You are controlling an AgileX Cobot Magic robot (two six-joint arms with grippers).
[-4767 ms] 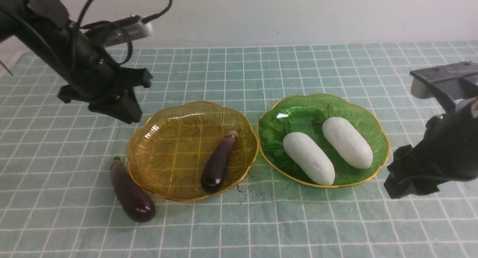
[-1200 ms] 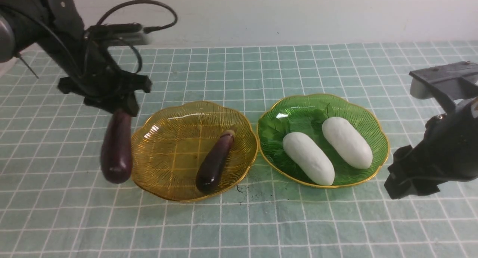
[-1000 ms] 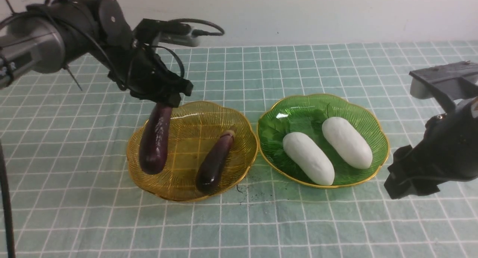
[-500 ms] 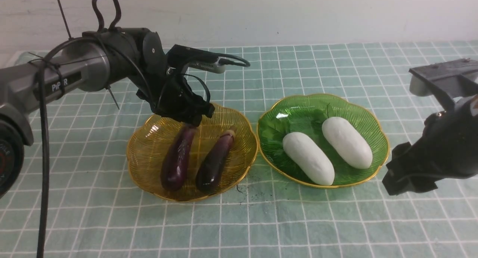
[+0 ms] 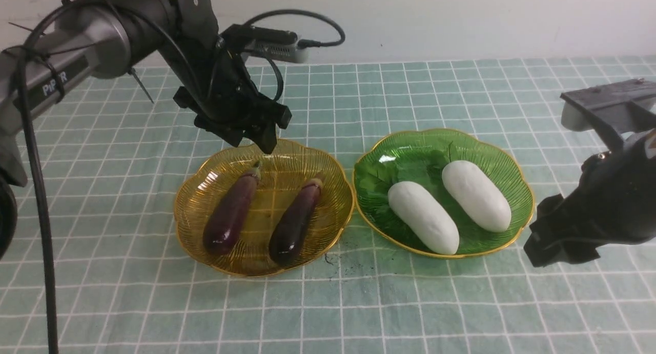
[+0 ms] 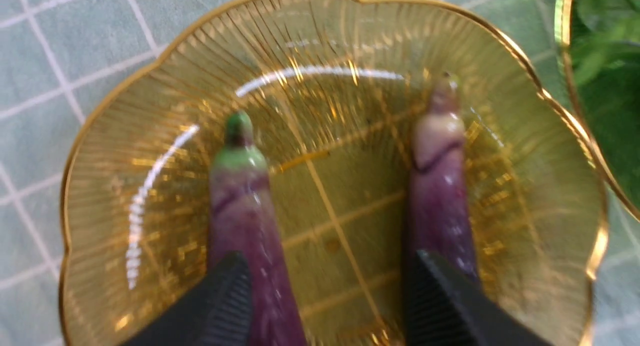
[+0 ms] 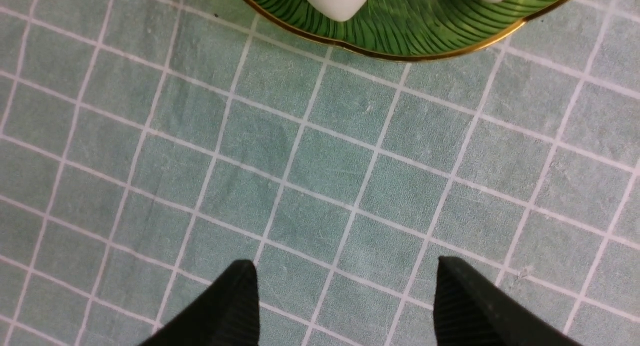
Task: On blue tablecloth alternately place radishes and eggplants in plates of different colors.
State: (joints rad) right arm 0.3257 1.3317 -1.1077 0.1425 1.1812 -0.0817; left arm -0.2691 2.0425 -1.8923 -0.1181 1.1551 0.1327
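The blue tablecloth [image 5: 328, 313], pale with a white grid, covered the whole surface and carried a few dark specks near the plates. At the near side the right gripper [image 7: 345, 266] hung over bare cloth with its jaws spread wide and nothing between them. The green plate [image 5: 405, 157] lay ahead of its fingertips and apart from them. In that plate a radish [image 5: 423, 216] and a second radish [image 5: 476, 195] lay side by side. The amber plate [image 5: 330, 190] sat just beside the green one, their rims nearly touching. It held an eggplant [image 5: 229, 215] and a second eggplant [image 5: 295, 223], roughly parallel and apart. The left gripper [image 6: 328, 258] hovered above the far part of the amber plate, jaws well apart and empty. In the left wrist view one eggplant showed beneath each fingertip, with bare plate under the gap between them. A plain pale wall [image 5: 461, 21] closed the scene beyond the cloth. Against the frame half a second earlier, the left gripper had risen clear of the first eggplant's stem end. That eggplant had settled lower and further from its neighbour. Nearly five seconds earlier it had lain on the cloth beside the amber plate. The right gripper, both radishes and the second eggplant showed almost no change.
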